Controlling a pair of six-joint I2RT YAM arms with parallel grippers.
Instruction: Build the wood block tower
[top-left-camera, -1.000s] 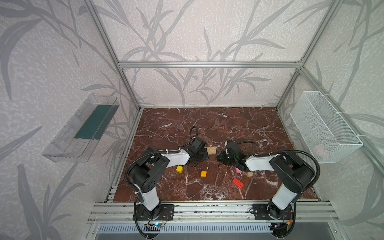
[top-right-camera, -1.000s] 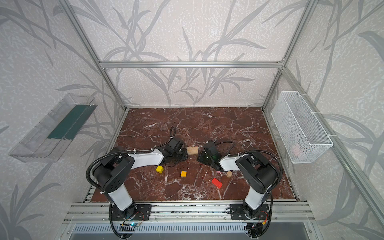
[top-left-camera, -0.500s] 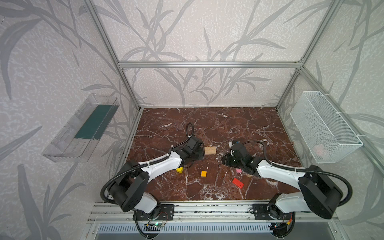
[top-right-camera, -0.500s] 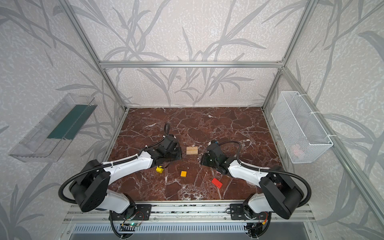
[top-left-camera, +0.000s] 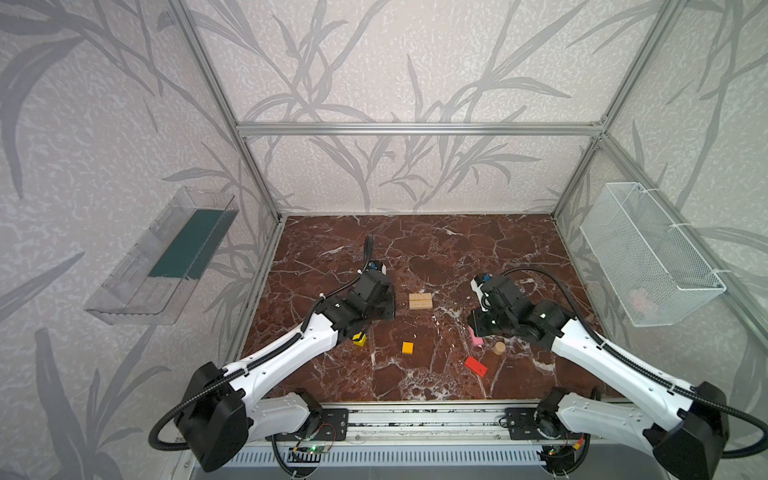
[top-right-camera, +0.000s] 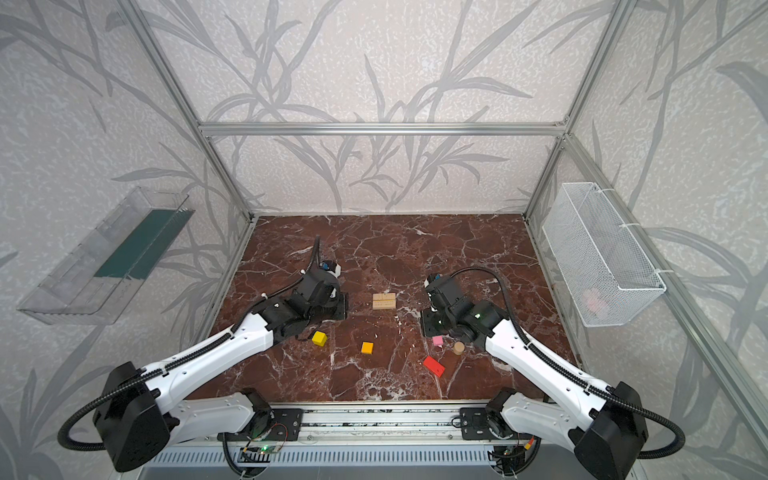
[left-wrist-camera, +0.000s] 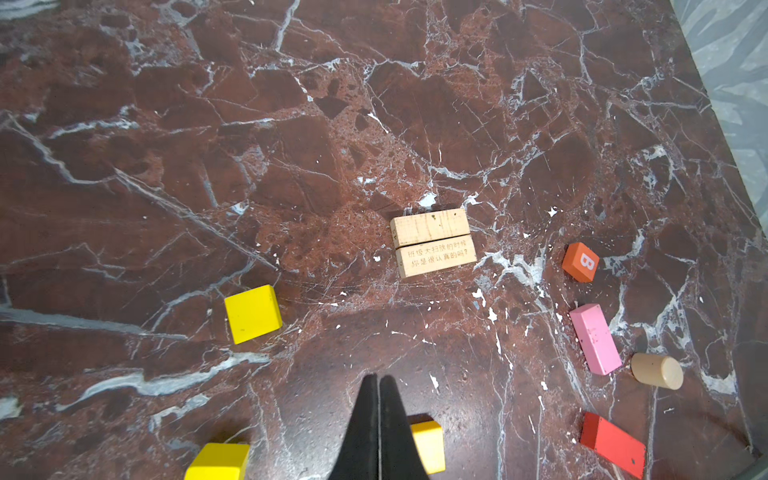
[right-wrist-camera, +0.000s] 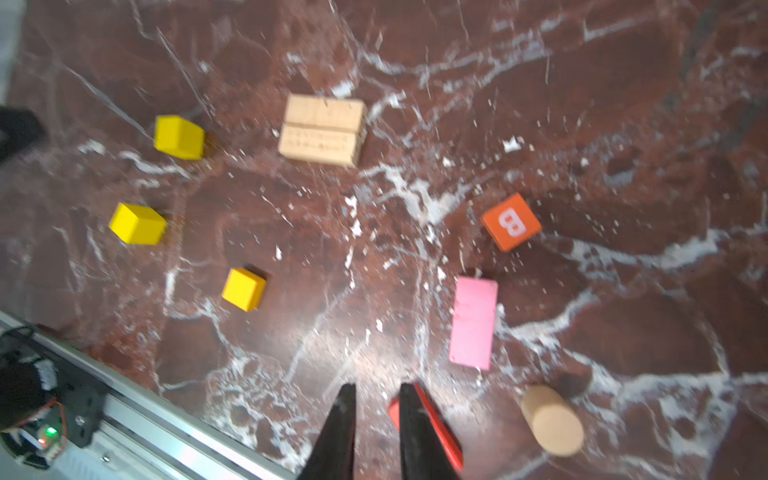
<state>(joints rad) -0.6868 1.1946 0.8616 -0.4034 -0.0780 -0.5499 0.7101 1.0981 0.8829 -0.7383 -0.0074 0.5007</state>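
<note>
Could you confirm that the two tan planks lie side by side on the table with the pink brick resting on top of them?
Not quite: nothing rests on the two tan planks. The pink brick lies flat on the table, apart from them, beside the tan cylinder, as the left wrist view shows. The planks do lie side by side on the table.

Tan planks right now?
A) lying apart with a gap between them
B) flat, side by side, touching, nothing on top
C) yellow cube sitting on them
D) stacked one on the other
B: the tan planks lie flat with their long edges touching and their tops bare, as both wrist views show.
</note>
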